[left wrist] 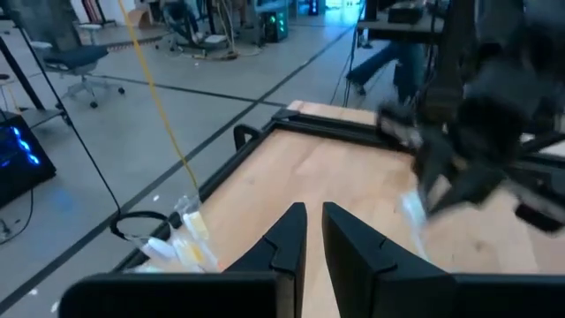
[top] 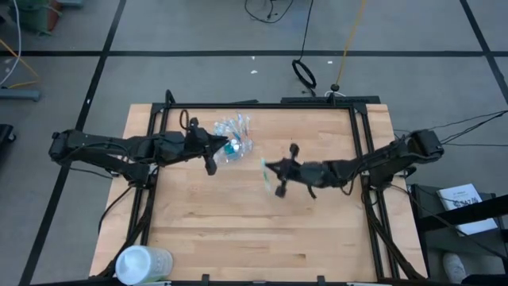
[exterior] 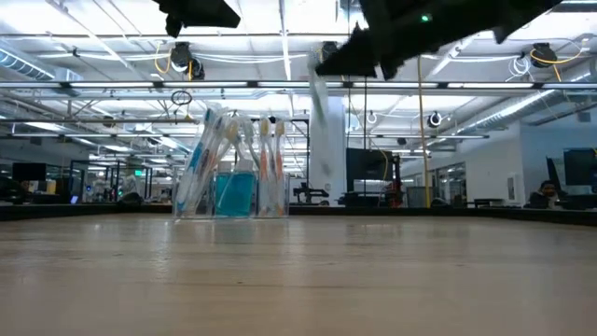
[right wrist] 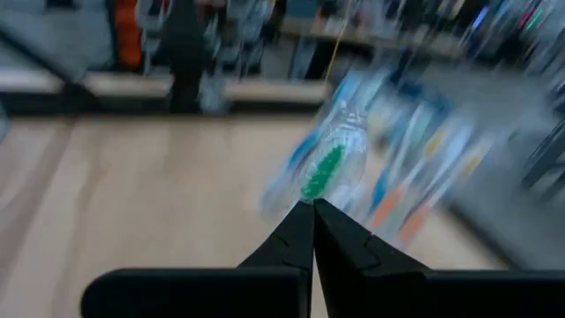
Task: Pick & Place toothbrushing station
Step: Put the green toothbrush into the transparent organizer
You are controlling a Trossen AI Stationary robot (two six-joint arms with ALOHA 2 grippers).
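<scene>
A small clear cup [exterior: 233,191] stands on its base on the wooden table, left of centre toward the far edge [top: 232,140]. Several pastel toothbrushes [exterior: 210,154] stand in it, leaning on its rim, with a small bottle of teal liquid among them. My left gripper [top: 210,157] hovers just left of the cup. Its fingers [left wrist: 314,234] stand a narrow gap apart with nothing between them. My right gripper [top: 275,173] is right of the cup, above the table's middle, shut on one pale toothbrush [exterior: 320,131]. My right gripper pinches the toothbrush between its two fingertips [right wrist: 300,225], close to its upper end [exterior: 314,84]. A green part in clear wrap [right wrist: 328,168] shows just past the tips. The brush hangs nearly upright below the fingers, its lower end [exterior: 326,175] clear of the table.
A bigger white cylindrical container [top: 143,264] lies at the table's near left corner. Black frame rails [top: 361,143] run along the table's left, far and right sides. Bare wood [top: 254,230] spreads across the near half of the table.
</scene>
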